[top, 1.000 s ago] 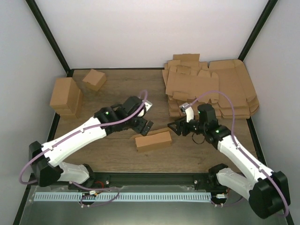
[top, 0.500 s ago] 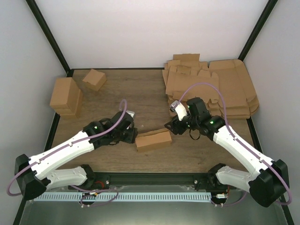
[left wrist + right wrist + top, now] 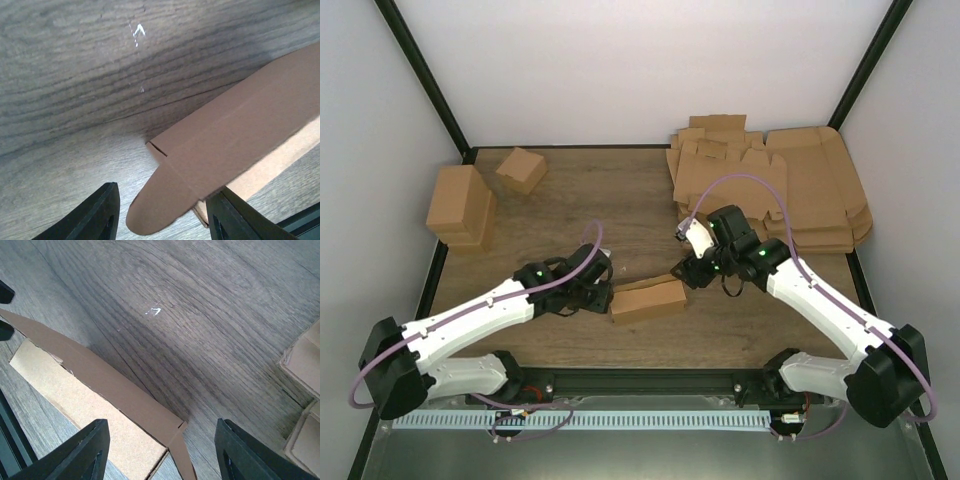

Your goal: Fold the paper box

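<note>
Brown cardboard: the paper box [image 3: 648, 299], a small oblong, lies on the wooden table [image 3: 620, 200] near the front edge, between the two grippers. The left gripper [image 3: 164, 200] has its jaws apart around the box's rounded end flap [image 3: 150, 220], not pinching it. The right gripper [image 3: 161, 430] is released above the opposite end, holding nothing. Likely risks: the light box could skid on the smooth wood because nothing braces it, or an off-centre pinch could crumple the flap instead of tucking it in.
</note>
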`<state>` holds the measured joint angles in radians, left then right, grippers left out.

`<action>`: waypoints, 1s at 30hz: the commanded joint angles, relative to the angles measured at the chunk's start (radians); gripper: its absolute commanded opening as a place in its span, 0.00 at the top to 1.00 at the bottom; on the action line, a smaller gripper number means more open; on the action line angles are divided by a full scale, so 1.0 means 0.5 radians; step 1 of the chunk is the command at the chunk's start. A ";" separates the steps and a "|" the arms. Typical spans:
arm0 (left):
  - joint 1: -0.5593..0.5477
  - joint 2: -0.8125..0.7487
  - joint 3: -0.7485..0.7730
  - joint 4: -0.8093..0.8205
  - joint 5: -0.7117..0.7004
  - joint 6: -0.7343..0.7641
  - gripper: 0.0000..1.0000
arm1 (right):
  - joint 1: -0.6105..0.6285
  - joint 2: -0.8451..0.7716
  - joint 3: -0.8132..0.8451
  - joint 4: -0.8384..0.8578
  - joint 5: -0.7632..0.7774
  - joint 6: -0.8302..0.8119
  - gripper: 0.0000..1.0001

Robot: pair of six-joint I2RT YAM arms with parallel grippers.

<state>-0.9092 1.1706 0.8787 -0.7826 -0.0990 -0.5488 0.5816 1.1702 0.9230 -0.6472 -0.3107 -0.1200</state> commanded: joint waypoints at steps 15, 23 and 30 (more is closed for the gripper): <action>0.104 0.036 -0.227 0.250 0.176 -0.111 0.58 | 0.130 -0.022 -0.045 0.103 0.065 0.326 0.41; 0.104 -0.015 -0.217 0.257 0.196 -0.160 0.58 | 0.178 -0.069 0.095 0.066 0.263 0.611 0.38; 0.108 -0.163 -0.260 0.379 0.314 -0.315 0.38 | 0.178 -0.252 -0.059 0.161 0.300 1.068 0.26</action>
<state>-0.8616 1.1316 0.7715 -0.6609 0.0029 -0.6518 0.6628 1.1213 0.9241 -0.6144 -0.1944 0.2581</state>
